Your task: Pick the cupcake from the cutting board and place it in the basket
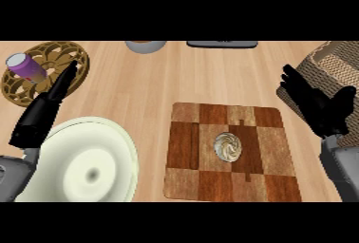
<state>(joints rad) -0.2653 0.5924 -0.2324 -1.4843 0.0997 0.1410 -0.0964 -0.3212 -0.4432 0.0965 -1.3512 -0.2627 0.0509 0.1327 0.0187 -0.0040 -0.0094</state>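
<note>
Wooden cutting board (203, 142) bears the cupcake (229, 145); basket (335, 61) lies right.

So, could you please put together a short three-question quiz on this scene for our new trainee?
1. Fill in: the pale plate lies to the ____ of the cutting board.
2. True or false: the right hand, fingers open, shows beside the basket, holding nothing.
3. The cupcake rests on: A) the plate, B) the cutting board, C) the basket.
Key: 1 left; 2 true; 3 B.
</note>
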